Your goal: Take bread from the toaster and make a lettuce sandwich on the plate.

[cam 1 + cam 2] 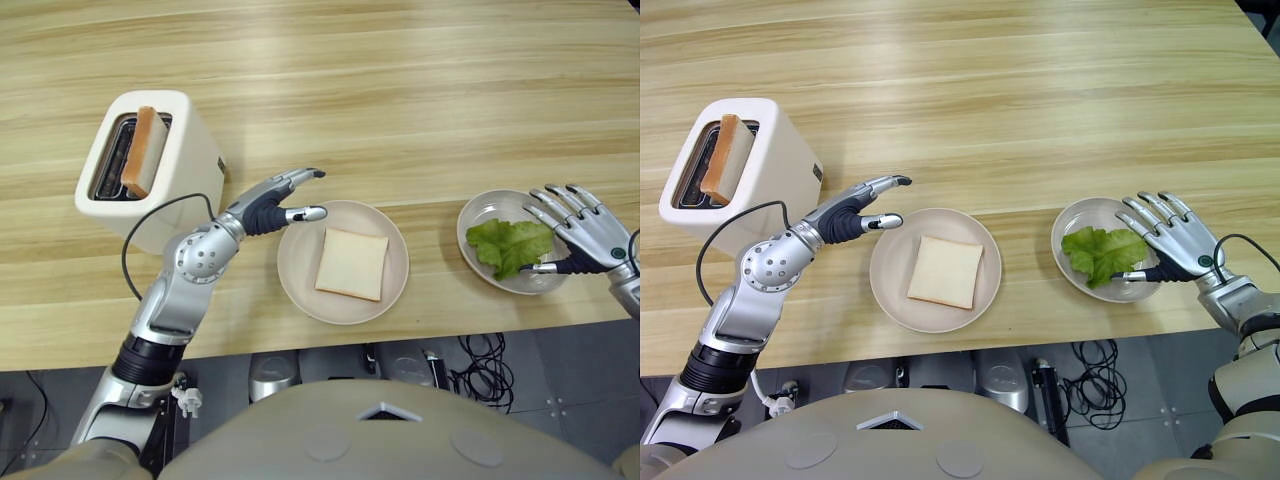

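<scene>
We see the white toaster (150, 170) at the left on the wooden table (420, 90), with one slice of toast (143, 150) standing up out of the slot nearer the plate. The plate (298, 280) sits near the table's front edge, and one bread slice (352, 263) lies flat in its middle. The left hand (272, 205) is between toaster and plate, fingertips at the plate's upper left rim, fingers stretched out and holding nothing. The lettuce (510, 245) lies on a smaller plate (482, 212) well to the right of the bread plate. The right hand (582, 232) hangs over that smaller plate's right side, fingers splayed, nothing gripped. Its thumb tip is just at the leaf's lower edge, and we can't tell if it touches
</scene>
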You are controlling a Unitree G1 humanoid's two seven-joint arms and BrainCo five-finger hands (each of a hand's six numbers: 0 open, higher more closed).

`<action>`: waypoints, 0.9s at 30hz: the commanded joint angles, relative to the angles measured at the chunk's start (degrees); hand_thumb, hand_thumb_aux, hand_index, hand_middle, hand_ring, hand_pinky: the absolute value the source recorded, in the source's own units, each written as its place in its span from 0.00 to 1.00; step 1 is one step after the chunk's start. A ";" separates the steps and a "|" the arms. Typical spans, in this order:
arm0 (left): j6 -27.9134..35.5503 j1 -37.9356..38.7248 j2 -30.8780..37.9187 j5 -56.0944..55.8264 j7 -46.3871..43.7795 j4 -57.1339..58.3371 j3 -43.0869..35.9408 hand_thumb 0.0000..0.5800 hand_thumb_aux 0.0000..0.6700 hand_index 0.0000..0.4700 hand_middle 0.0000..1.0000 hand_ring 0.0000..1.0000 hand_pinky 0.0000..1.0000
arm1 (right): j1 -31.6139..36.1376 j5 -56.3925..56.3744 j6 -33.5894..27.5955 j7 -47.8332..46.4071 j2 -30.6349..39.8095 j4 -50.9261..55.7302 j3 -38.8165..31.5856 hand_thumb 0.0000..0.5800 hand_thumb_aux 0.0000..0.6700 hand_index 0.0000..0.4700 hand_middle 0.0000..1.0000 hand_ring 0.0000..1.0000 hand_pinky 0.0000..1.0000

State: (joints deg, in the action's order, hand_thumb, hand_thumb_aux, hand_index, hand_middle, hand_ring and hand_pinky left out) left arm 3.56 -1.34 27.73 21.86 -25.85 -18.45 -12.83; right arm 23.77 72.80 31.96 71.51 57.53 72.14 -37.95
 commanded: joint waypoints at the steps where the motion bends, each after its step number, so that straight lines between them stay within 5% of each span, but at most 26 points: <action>1: 0.32 0.56 -0.30 -0.11 -0.03 1.26 -0.47 0.00 0.00 0.00 0.00 0.00 0.00 | 0.07 -1.13 -0.43 -0.22 -0.62 0.53 -1.99 0.00 0.00 0.00 0.00 0.00 0.00; 13: 0.58 0.62 -0.49 -0.03 -0.23 1.22 -0.62 0.00 0.00 0.00 0.00 0.00 0.00 | -0.27 -2.81 -1.56 -1.17 -2.39 1.82 -5.43 0.00 0.00 0.00 0.00 0.00 0.00; 14: 0.59 0.63 -0.50 -0.02 -0.22 1.19 -0.62 0.00 0.00 0.00 0.00 0.00 0.00 | -0.36 -2.93 -1.71 -1.20 -2.49 1.95 -5.57 0.24 0.13 0.12 0.00 0.00 0.00; 15: 0.57 0.66 -0.49 -0.06 -0.25 1.16 -0.63 0.00 0.00 0.00 0.00 0.00 0.00 | -0.46 -3.03 -1.77 -1.32 -2.58 2.07 -5.72 0.30 0.16 0.16 0.00 0.00 0.00; 21: 0.53 0.96 -0.34 -0.15 -0.22 1.23 -0.40 0.00 0.00 0.00 0.00 0.00 0.00 | -0.78 -3.38 -1.99 -2.02 -2.99 2.65 -6.93 0.29 0.16 0.15 0.00 0.00 0.00; 24: 0.42 0.96 -0.41 -0.13 -0.11 1.45 -0.44 0.00 0.00 0.00 0.00 0.00 0.00 | -0.92 -3.76 -2.00 -2.25 -3.23 2.82 -7.39 0.38 0.21 0.21 0.00 0.00 0.00; 25: 0.39 0.94 -0.44 -0.14 -0.08 1.50 -0.44 0.00 0.00 0.00 0.00 0.00 0.00 | -0.91 -3.88 -1.97 -2.29 -3.28 2.85 -7.47 0.65 0.41 0.40 0.00 0.00 0.00; 27: 0.36 0.85 -0.52 -0.15 -0.05 1.60 -0.49 0.00 0.00 0.00 0.00 0.00 0.00 | -0.88 -4.17 -1.94 -2.30 -3.34 2.87 -7.55 0.86 0.62 0.61 0.00 0.00 0.00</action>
State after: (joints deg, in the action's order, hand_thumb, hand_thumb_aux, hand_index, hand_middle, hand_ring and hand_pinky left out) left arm 3.55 -0.99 27.20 21.85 -25.81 -17.95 -13.14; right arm 23.48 68.66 30.17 70.23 54.69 74.56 -44.23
